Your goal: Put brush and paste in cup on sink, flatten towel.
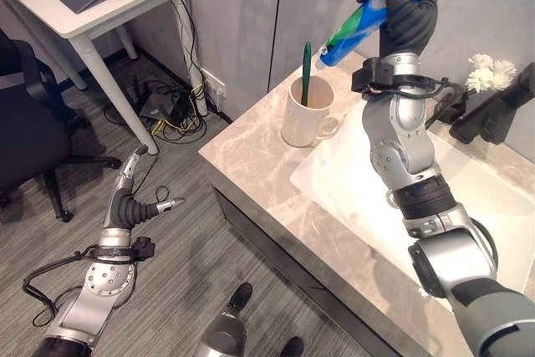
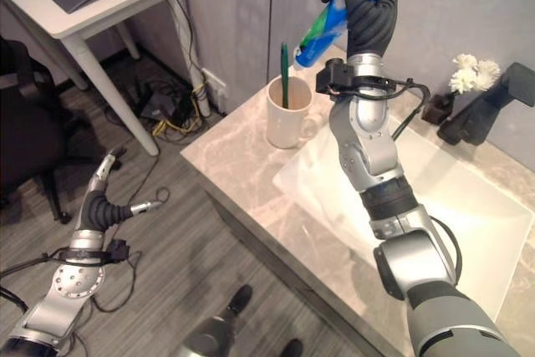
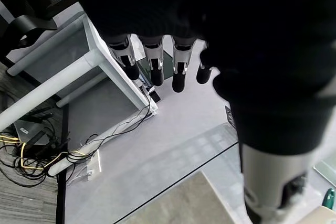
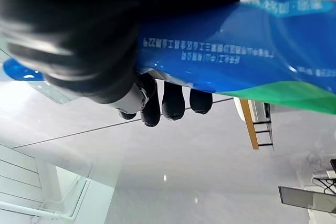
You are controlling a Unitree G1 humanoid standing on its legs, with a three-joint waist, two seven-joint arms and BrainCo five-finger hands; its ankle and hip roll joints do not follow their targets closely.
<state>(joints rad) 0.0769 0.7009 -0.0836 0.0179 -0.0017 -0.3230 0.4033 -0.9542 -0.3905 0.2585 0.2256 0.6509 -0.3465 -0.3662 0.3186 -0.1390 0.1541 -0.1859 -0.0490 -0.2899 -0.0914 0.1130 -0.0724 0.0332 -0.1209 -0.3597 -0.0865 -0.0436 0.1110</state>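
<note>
Right hand [image 2: 368,7] grips toothpaste tube [image 2: 330,22] above cup [image 2: 288,119] holding toothbrush [image 2: 284,73].

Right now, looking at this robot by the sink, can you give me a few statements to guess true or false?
1. The right robot hand holds the toothpaste tube above the cup. True.
2. The cup is empty. False: a green toothbrush stands in it.
3. The left robot hand grips a towel. False: it hangs open over the floor, holding nothing.
4. The cup stands on the marble counter beside the sink basin. True.
5. The cup lies on its side. False: it stands upright.
</note>
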